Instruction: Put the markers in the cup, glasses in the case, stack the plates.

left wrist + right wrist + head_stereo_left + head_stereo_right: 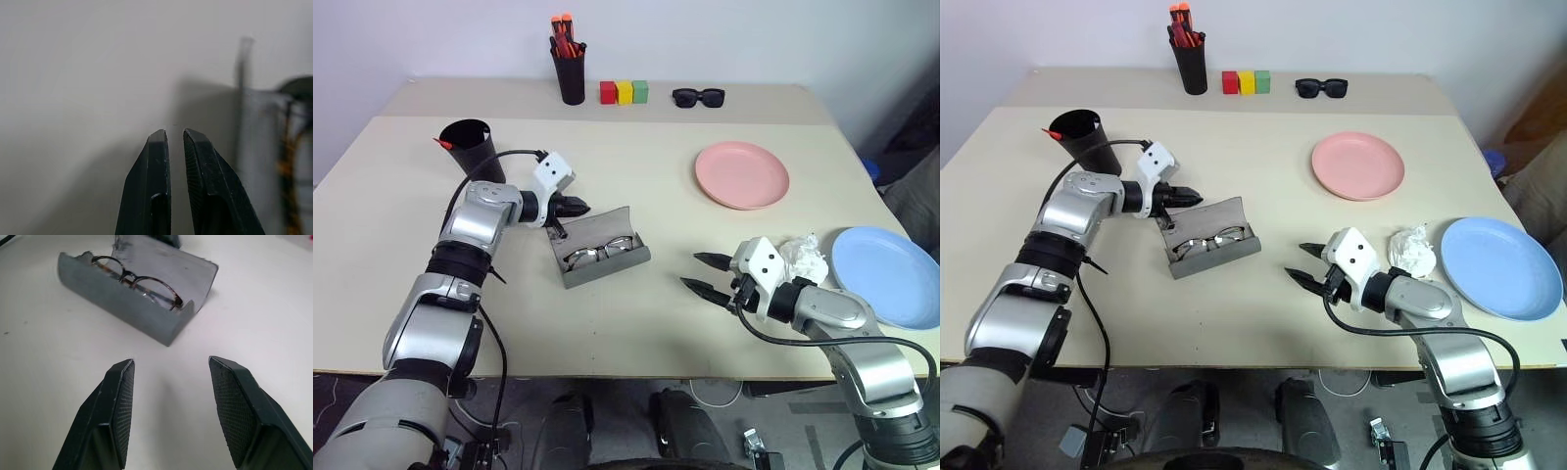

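Since glasses (600,249) already sit in open case (607,266) mid-frame, we nudge lid down with clenched, empty left gripper (579,207); right gripper (703,273) spread, empty.

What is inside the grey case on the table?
The wire-framed glasses lie inside the open grey case, lenses along its front wall. That wall covers the lower rims and the case floor, so anything beneath the glasses cannot be seen.

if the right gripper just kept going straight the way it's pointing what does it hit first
Most likely the case. The right gripper, jaws open and empty, points across bare table toward its front wall, with the glasses lying inside. Depth is unclear, so it might scrape the table first.
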